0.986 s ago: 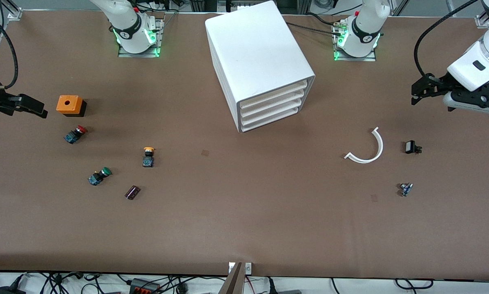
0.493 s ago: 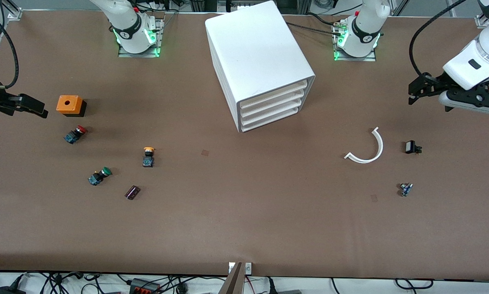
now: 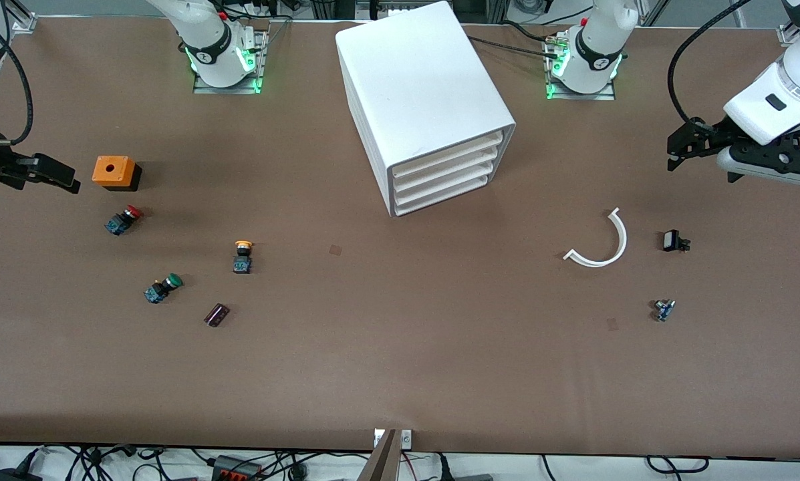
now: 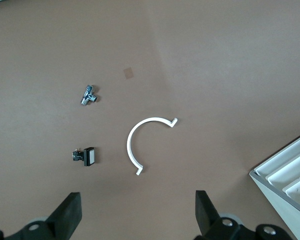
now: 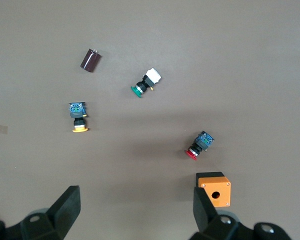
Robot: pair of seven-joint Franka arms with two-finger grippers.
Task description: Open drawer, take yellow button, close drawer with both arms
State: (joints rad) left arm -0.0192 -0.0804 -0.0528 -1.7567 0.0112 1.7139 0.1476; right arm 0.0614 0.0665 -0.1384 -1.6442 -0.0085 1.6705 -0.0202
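Observation:
The white cabinet (image 3: 423,100) stands mid-table near the arms' bases; its top drawer (image 3: 448,155) and the three lower ones are shut. A corner of the cabinet shows in the left wrist view (image 4: 290,172). The orange-yellow button (image 3: 242,256) lies on the table toward the right arm's end, nearer the front camera than the cabinet; it also shows in the right wrist view (image 5: 78,117). My left gripper (image 3: 682,143) (image 4: 135,215) is open and empty, in the air at the left arm's end. My right gripper (image 3: 55,175) (image 5: 134,210) is open and empty, beside an orange box.
An orange box (image 3: 112,172), a red-capped button (image 3: 124,219), a green-capped button (image 3: 162,287) and a dark cylinder (image 3: 216,314) lie around the orange-yellow button. A white curved strip (image 3: 600,242), a small black part (image 3: 674,240) and a small metal part (image 3: 663,309) lie under the left gripper's side.
The left arm's hand has risen a little and shifted slightly toward the cabinet. The right arm has barely moved. Nothing on the table has moved.

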